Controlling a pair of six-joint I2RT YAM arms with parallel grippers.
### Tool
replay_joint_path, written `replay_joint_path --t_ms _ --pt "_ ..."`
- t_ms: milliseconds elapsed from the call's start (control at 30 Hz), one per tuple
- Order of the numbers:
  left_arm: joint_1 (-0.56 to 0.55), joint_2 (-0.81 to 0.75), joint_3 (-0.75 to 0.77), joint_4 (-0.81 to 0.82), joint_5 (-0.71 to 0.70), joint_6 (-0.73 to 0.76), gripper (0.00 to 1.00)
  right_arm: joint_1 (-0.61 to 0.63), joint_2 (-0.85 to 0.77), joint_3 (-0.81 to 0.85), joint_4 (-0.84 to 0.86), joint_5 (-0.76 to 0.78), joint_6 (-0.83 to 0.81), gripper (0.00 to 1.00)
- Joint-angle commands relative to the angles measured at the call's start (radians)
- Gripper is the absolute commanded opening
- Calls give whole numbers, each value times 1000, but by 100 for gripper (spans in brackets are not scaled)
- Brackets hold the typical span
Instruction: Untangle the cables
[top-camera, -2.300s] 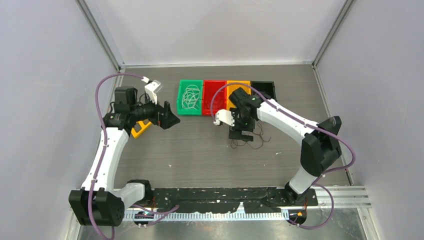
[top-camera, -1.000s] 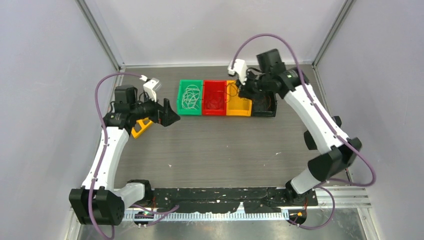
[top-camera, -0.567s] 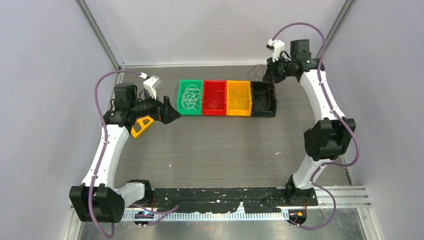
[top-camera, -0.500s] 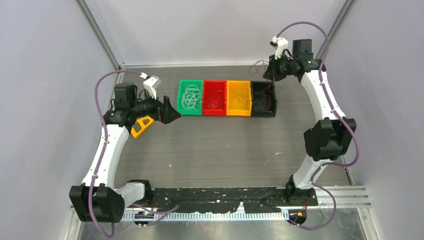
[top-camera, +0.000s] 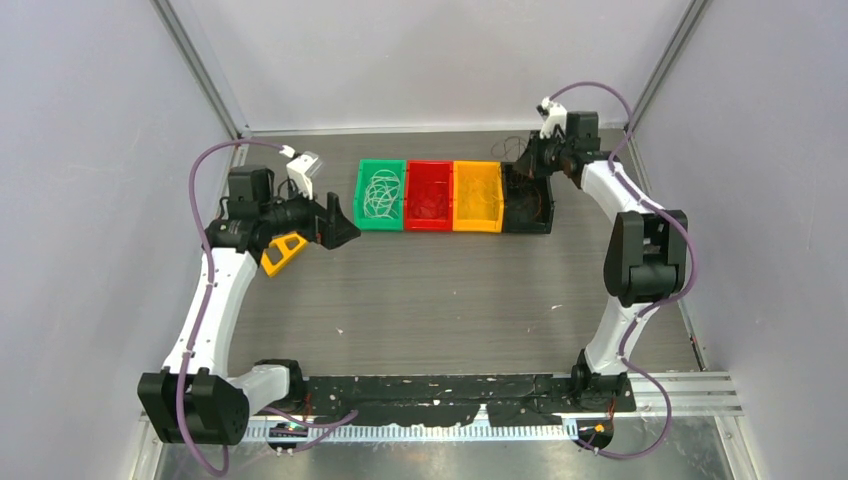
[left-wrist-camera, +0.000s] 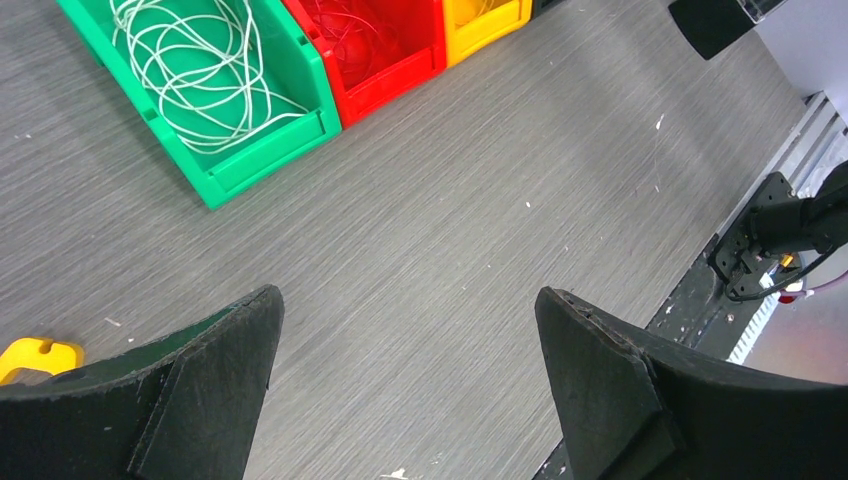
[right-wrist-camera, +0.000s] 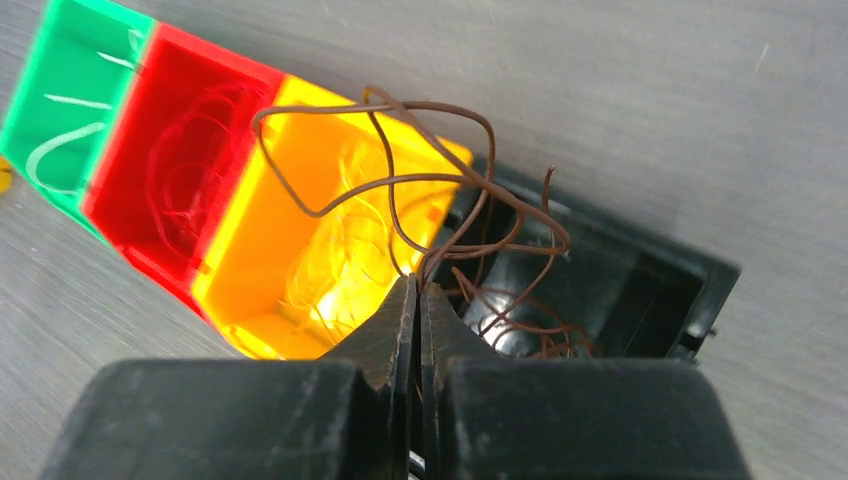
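My right gripper (right-wrist-camera: 418, 287) is shut on a bundle of dark brown cables (right-wrist-camera: 440, 190), which curl up from its tips over the black bin (right-wrist-camera: 650, 290). In the top view this gripper (top-camera: 524, 162) hangs at the far edge of the black bin (top-camera: 541, 226). More brown cables lie inside that bin. Whitish cables (left-wrist-camera: 190, 60) lie coiled in the green bin (left-wrist-camera: 270, 155), red ones in the red bin (right-wrist-camera: 190, 170), and yellow ones in the orange bin (right-wrist-camera: 330, 240). My left gripper (left-wrist-camera: 405, 300) is open over bare table, left of the bins, with nothing between its fingers.
The green (top-camera: 380, 226), red (top-camera: 430, 226), orange (top-camera: 477, 227) and black bins stand in a row at the back of the table. A small yellow object (top-camera: 283, 250) lies under my left arm. Walls close in the back and both sides.
My right arm has lifted the brown cables from the middle of the table, swung them to the back right, and come down over the black bin. The left arm has barely moved.
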Motion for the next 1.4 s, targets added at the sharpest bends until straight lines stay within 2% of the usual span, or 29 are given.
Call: replay_joint_path --t_ms 0,133,400,700,833,933,1033,1233,1367 --pt "-4 -23 48 -17 -16 27 100 -1 -12 -85 94 66 -10 5" --pt "-4 -27 35 3 -20 14 99 0 -5 -125 8 116 -64 5" --pt "-3 4 54 9 -17 -4 100 26 97 -45 -259 275 -160 5" --pt "-4 1 50 2 -25 -4 100 70 88 -50 -304 562 -156 6" --pt "-4 7 49 3 -23 -7 99 96 117 1 -339 560 -182 6" --pt "-3 11 57 0 -24 -6 100 102 141 72 -384 479 -174 28" --pt "-3 11 63 -5 -25 -2 100 101 125 102 -408 430 -176 43" --pt "-4 14 58 -2 -26 1 99 101 44 114 -456 357 -220 61" --pt "-4 24 64 -8 -20 9 99 99 -9 135 -520 288 -276 62"
